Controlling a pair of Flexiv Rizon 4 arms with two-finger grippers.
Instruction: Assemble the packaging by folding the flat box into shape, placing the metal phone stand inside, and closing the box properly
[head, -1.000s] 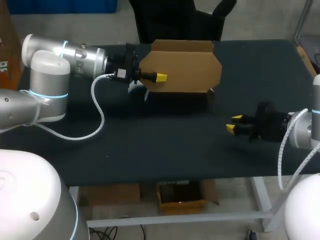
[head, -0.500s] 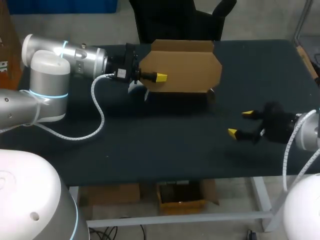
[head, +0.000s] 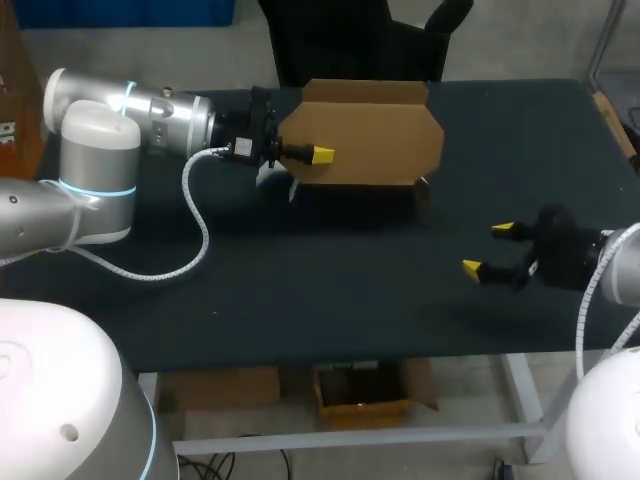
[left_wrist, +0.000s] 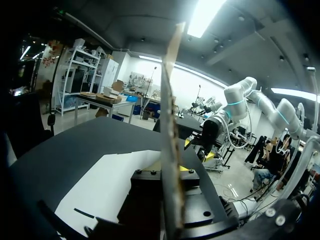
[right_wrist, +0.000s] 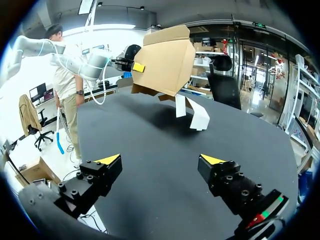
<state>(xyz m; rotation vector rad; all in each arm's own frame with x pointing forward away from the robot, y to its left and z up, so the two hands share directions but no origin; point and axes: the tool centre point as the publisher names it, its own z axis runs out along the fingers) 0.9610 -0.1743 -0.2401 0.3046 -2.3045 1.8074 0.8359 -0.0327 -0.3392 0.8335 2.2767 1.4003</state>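
Observation:
A brown cardboard box (head: 375, 135), folded into shape, is held above the far middle of the table. My left gripper (head: 318, 155) is shut on its left wall, one yellow tip showing on the outside. In the left wrist view the cardboard edge (left_wrist: 169, 140) runs straight up between the fingers of my left gripper (left_wrist: 167, 172). A white bent piece (right_wrist: 192, 112) of the box hangs above the table, also seen as a white sheet (left_wrist: 115, 182) beneath the left gripper. My right gripper (head: 489, 248) (right_wrist: 161, 160) stands open and holds nothing, low over the table, well short of the box (right_wrist: 165, 60).
The table top (head: 320, 280) is dark, and its front edge runs just below the right gripper. A white cable (head: 200, 225) loops from my left arm across the table's left part.
My right gripper's fingers have spread from partly open to wide apart, and it has drawn a little to the right. The left arm and the box have stayed still.

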